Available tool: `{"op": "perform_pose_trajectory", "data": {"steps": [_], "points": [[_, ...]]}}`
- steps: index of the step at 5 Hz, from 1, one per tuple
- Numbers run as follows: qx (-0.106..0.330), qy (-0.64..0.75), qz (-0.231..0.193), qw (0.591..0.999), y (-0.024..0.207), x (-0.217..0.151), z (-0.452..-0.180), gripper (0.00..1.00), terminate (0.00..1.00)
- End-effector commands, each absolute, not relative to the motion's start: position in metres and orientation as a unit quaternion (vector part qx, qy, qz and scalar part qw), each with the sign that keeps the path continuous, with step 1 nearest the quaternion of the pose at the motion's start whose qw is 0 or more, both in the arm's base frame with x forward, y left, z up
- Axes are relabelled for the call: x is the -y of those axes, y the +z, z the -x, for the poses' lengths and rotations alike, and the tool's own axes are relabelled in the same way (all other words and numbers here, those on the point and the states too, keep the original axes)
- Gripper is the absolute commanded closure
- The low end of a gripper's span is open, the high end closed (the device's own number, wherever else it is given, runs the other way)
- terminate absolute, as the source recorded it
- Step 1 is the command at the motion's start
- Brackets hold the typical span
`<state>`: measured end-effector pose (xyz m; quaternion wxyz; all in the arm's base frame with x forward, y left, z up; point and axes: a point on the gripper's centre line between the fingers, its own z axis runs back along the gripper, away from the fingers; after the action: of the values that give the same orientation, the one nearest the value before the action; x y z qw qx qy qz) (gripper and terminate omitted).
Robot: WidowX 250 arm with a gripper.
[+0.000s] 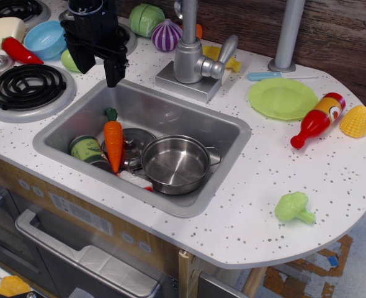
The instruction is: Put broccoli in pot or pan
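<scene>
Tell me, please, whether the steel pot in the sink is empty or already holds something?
Empty: the pot shows only bare shiny metal inside, and the broccoli lies on the counter.

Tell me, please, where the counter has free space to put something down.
Bare counter lies between sink, green plate and broccoli. Crowded: sink floor, holding pot, carrot, can.

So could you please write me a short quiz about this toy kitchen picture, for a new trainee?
1. True or false: the broccoli already lies inside the pot.
2. Where does the pot stand? A) in the sink B) on the burner C) on the green plate
3. Which orange thing leans beside the pot?

Key: 1 false, it lies on the counter; 2 A; 3 the carrot.
</scene>
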<state>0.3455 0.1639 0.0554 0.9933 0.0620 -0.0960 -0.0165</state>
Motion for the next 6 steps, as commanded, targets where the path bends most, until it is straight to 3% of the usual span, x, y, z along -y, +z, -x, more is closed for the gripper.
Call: {"op": "perform_pose_trajectory", "data": {"steps": [1, 2, 3, 4, 5, 6], "points": [[0.096, -0.016, -0.062, 0.993, 0.055, -0.164, -0.346, 0.0, 0.0], [0.066, 0.018, -0.071, 0.995, 0.091, -0.128, -0.323, 0.0, 0.0], [0.042, 0.037, -0.038, 0.998, 0.117, -0.081, -0.306, 0.0, 0.0], [0.059, 0.031, -0.017, 0.998, 0.115, -0.032, -0.296, 0.0, 0.0], [0.074, 0.028, -0.032, 0.996, 0.103, 0.018, -0.289, 0.0, 0.0], [0.077, 0.032, -0.013, 0.996, 0.085, 0.068, -0.293, 0.0, 0.0]]}}
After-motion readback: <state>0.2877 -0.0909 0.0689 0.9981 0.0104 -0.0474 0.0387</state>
